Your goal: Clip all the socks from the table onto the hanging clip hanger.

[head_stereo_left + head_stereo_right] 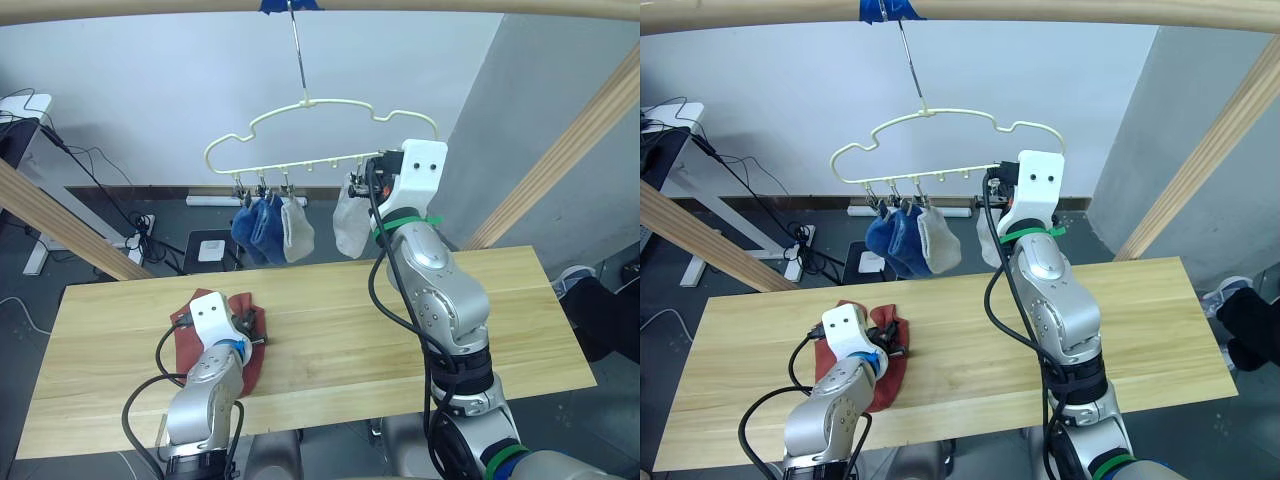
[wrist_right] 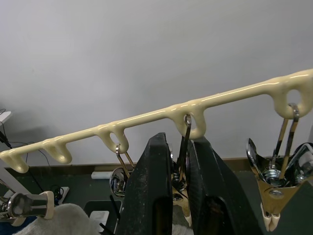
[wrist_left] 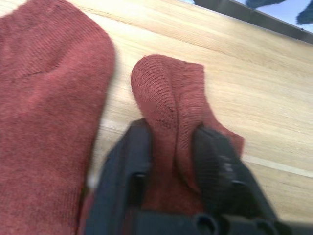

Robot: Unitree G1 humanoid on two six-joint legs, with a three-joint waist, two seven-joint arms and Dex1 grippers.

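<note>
The pale yellow clip hanger [image 1: 330, 103] hangs by its hook above the table's far edge. Two blue socks [image 1: 255, 228] and a light grey sock [image 1: 297, 232] hang from its left clips, and a second grey sock [image 1: 349, 225] hangs further right. My right gripper [image 2: 180, 147] is raised to the hanger bar and shut on a metal clip [image 2: 183, 164] next to that grey sock. On the table [image 1: 400, 330], my left gripper [image 3: 171, 147] is closing on a raised fold of a rust-red sock [image 3: 168, 93]. The other rust-red sock [image 3: 44, 98] lies flat beside it.
A thick wooden pole with blue tape [image 1: 400, 5] carries the hanger. Slanted wooden beams [image 1: 60, 220] [image 1: 570, 150] stand at both sides behind the table. An empty clip [image 2: 276, 181] hangs beside the gripped one. Cables and a power strip [image 1: 145, 225] lie on the floor behind.
</note>
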